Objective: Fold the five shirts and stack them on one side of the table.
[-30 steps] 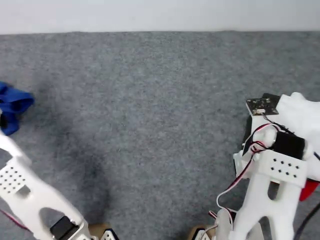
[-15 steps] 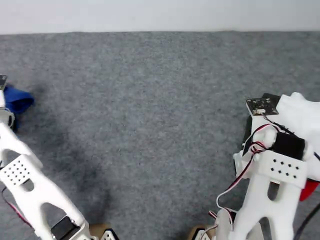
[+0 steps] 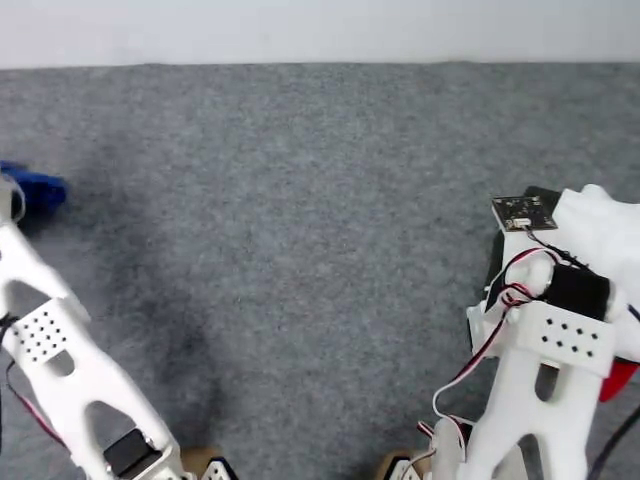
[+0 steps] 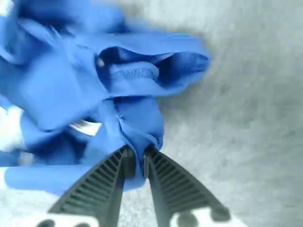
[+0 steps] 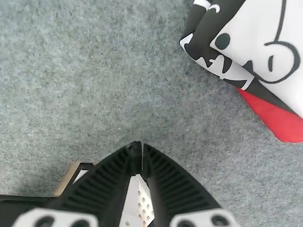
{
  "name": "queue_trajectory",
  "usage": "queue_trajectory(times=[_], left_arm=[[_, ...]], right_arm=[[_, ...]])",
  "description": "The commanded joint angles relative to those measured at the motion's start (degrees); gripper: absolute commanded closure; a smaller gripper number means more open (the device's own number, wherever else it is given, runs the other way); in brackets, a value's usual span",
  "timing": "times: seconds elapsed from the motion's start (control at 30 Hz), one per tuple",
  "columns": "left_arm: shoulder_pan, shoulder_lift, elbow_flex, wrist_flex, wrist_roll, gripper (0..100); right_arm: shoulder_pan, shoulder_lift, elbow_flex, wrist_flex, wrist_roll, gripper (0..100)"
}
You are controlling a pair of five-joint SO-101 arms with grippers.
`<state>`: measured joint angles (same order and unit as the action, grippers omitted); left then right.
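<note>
I'm on the fetching step: my left gripper [image 4: 136, 156] pinches a fold of the blue shirt [image 4: 71, 80], well apart from the folded stack [image 5: 251, 42]. My right gripper [image 5: 137, 149] sits closed and empty near that stack. Next, I reckon, I drag the shirt toward the stack and spread it flat (it's crumpled).

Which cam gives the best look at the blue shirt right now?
Left wrist view: the blue shirt sits crumpled up close, one fold pinched in the jaws of the left gripper. The high view catches a small blue patch beside that arm. The right wrist view faces the folded stack.
</note>
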<state>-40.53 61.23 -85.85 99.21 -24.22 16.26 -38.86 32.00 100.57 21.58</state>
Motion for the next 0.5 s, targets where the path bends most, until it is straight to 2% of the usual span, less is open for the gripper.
queue_trajectory(times=[0.0,0.17,0.3,0.47], left_arm=[[5.71,-15.82,4.79,1.49,1.23,100],[17.14,-30.07,12.62,1.32,7.3,100],[30.77,-36.92,14.29,1.14,12.22,100],[48.7,-40.53,14.29,0.35,14.86,100]], right_arm=[[-0.4,-1.71,-0.26,2.33,-0.44,99.0],[-0.4,-1.71,-0.26,2.33,-0.44,99.0],[-0.4,-1.71,-0.26,2.33,-0.44,99.0],[-0.4,-1.71,0.79,2.15,-0.44,99.0]])
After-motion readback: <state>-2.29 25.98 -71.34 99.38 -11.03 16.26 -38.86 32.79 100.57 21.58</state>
